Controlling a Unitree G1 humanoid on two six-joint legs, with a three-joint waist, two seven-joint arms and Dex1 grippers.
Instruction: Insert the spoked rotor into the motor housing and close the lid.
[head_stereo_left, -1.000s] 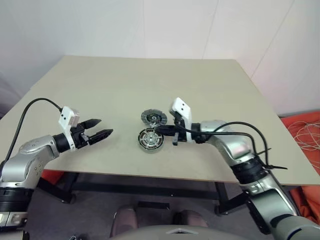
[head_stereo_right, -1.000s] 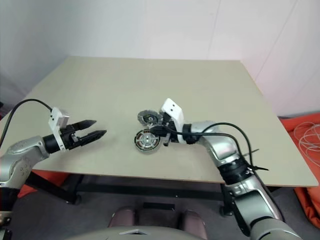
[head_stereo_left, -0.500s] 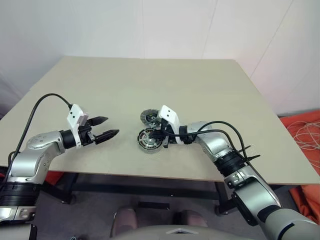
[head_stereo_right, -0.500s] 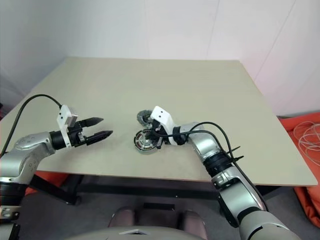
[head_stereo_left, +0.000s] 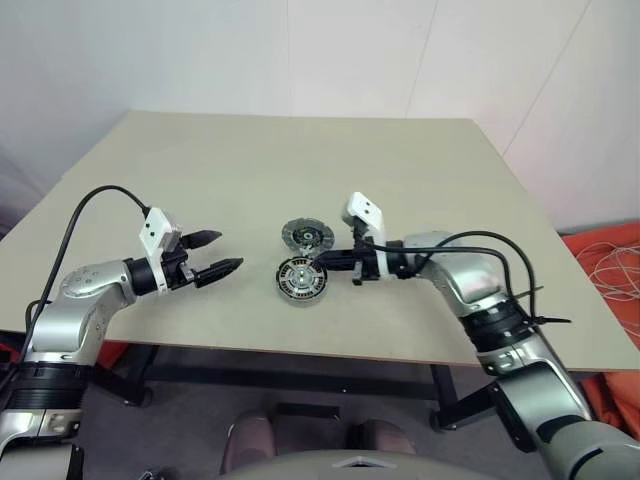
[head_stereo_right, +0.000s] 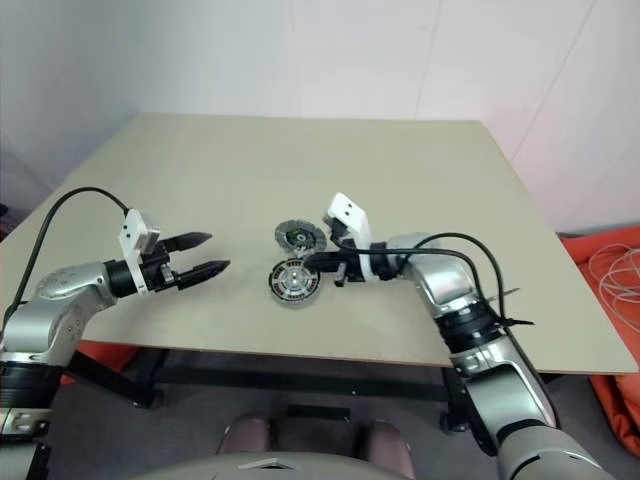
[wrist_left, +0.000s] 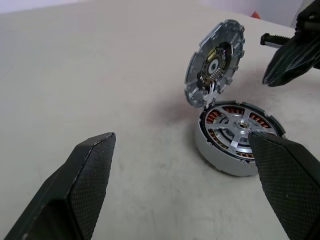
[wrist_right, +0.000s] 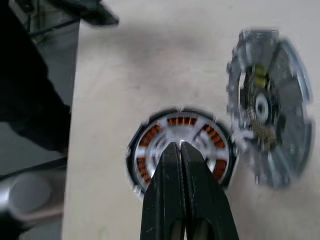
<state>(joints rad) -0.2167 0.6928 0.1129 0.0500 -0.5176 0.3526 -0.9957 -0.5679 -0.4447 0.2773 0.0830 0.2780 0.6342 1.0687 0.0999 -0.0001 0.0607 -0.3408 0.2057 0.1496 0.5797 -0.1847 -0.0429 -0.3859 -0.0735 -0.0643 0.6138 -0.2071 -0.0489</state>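
Right pincer (head_stereo_left: 325, 265) pressed closed, hovering over the motor housing (head_stereo_left: 301, 280) on the worktop (head_stereo_left: 250, 180), spoked rotor (wrist_left: 241, 126) sitting inside it, lid (head_stereo_left: 307, 235) lying just behind, left pincer (head_stereo_left: 222, 254) gaping open, well apart.

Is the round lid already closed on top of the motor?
No, the lid stands tipped up and open beside the motor housing, whose copper windings show.
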